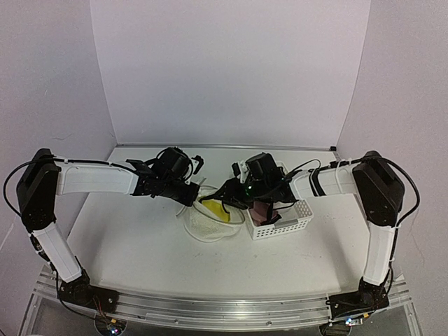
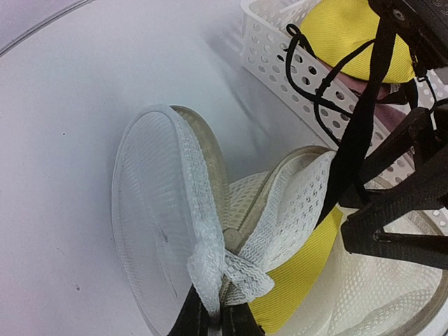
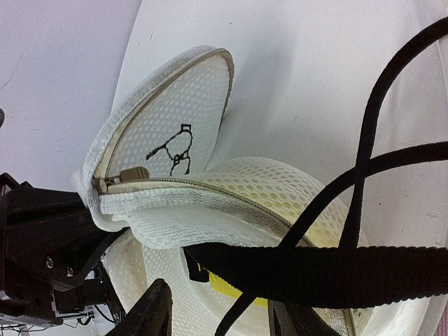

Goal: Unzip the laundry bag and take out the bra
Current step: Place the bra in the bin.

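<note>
Both arms reach from the near edge toward the middle of the table (image 1: 126, 245), and their wrists meet over the laundry bag (image 1: 201, 227). The bag stands open at the table's centre. Its round lid (image 3: 168, 105) stands open on edge at the bag's 11 o'clock side, with the black mark (image 3: 175, 150) on it facing the right wrist camera.

The left gripper (image 2: 213, 318) reaches in from 9 o'clock. Its fingers are pressed together on a bunched fold of the bag's mesh where lid and body join, so the fabric is pinched tight between them. The zipper pull (image 3: 133, 173) sits at the end of the zip, just beside that gripper.

The right gripper (image 3: 224, 311) reaches in from 3 o'clock, above the bag's 1 o'clock edge. Its fingers stand apart. A broad black strap (image 3: 329, 269) of the bra lies across the gap rather than squeezed in it, and thinner straps loop around it.

The bra (image 2: 301, 280) is half out. One yellow part lies in the open mouth of the bag. The other yellow cup (image 2: 350, 42), with a pinkish part (image 2: 385, 91) next to it, lies in the white basket (image 1: 297, 217) — the black straps run between the two. The basket stands just beside the bag at its 3 o'clock.
</note>
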